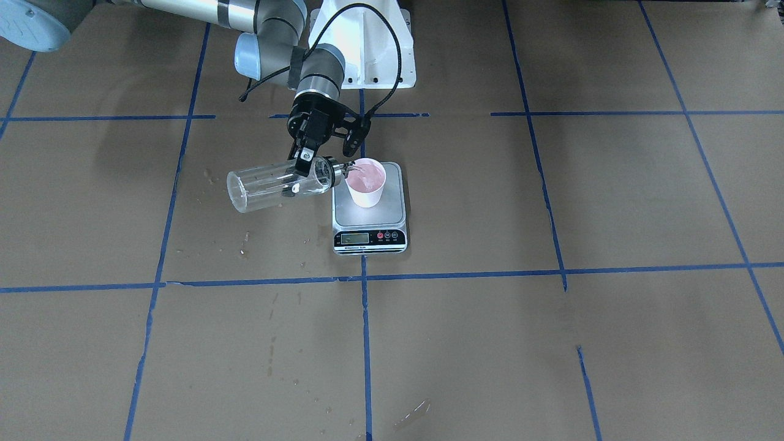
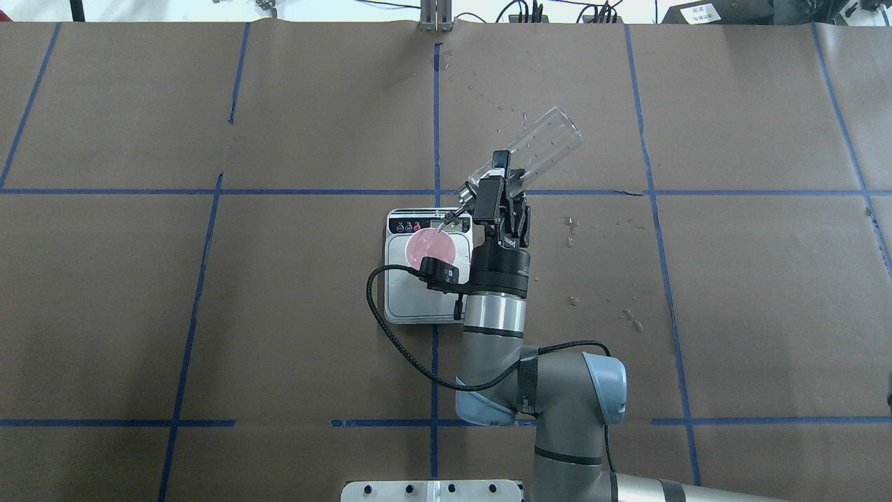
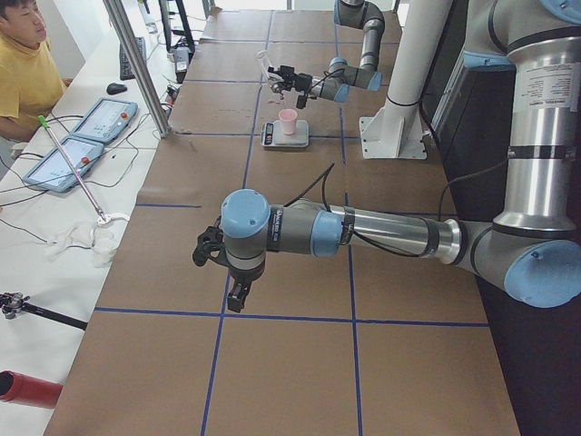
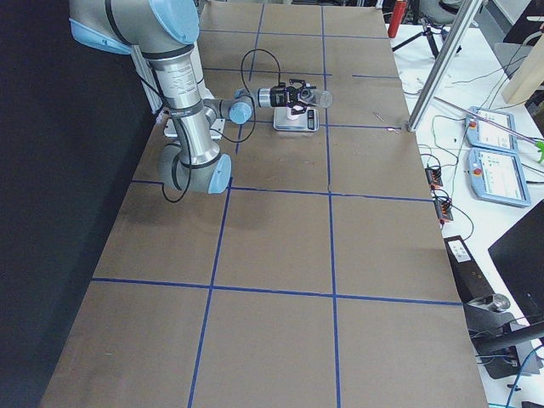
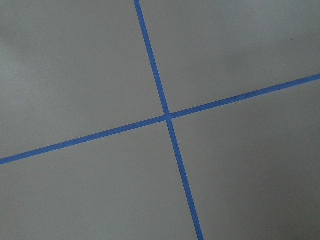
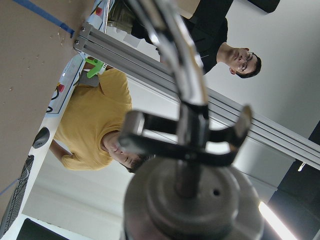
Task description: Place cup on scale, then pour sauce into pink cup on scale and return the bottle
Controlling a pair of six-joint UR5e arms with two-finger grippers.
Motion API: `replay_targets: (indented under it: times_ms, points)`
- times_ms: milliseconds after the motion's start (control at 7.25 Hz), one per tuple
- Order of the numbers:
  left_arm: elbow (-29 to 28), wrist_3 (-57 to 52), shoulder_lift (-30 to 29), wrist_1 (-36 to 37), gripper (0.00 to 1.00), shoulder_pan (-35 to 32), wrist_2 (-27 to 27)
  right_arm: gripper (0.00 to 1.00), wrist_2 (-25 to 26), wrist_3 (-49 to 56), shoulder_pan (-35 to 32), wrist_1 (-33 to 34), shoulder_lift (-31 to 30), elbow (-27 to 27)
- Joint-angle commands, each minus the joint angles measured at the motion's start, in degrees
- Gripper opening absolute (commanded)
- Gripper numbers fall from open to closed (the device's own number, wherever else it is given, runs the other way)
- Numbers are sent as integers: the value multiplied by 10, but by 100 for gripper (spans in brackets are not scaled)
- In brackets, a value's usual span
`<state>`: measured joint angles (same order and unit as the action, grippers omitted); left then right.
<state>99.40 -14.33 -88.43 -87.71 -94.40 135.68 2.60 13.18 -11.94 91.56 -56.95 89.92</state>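
My right gripper (image 1: 302, 164) is shut on the clear glass bottle (image 1: 272, 184), holding it tipped nearly flat. Its silver pour spout (image 1: 346, 166) reaches over the rim of the pink cup (image 1: 365, 182). The cup stands upright on the scale (image 1: 369, 215), with liquid showing inside. From overhead, the gripper (image 2: 496, 189) holds the bottle (image 2: 536, 148) near its neck, beside the cup (image 2: 432, 247) on the scale (image 2: 411, 301). The right wrist view shows the spout cap (image 6: 192, 200) close up. My left gripper (image 3: 216, 271) hangs high over bare paper far from the scale; I cannot tell its state.
Brown paper with blue tape lines (image 1: 364, 277) covers the table. Wet spots (image 2: 570, 224) lie to the right of the scale. Two operators (image 3: 20, 64) and tablets (image 3: 104, 120) are along the far table edge, by an aluminium post (image 3: 136, 64).
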Motion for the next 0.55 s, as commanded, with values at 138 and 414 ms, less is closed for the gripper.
replay_targets:
  times_ms: [138, 414]
  points:
    - [0, 0, 0, 0, 100, 0, 0, 0, 0, 0, 1, -3, -1, 0]
    - [0, 0, 0, 0, 100, 0, 0, 0, -1, 0, 1, -5, -3, 0]
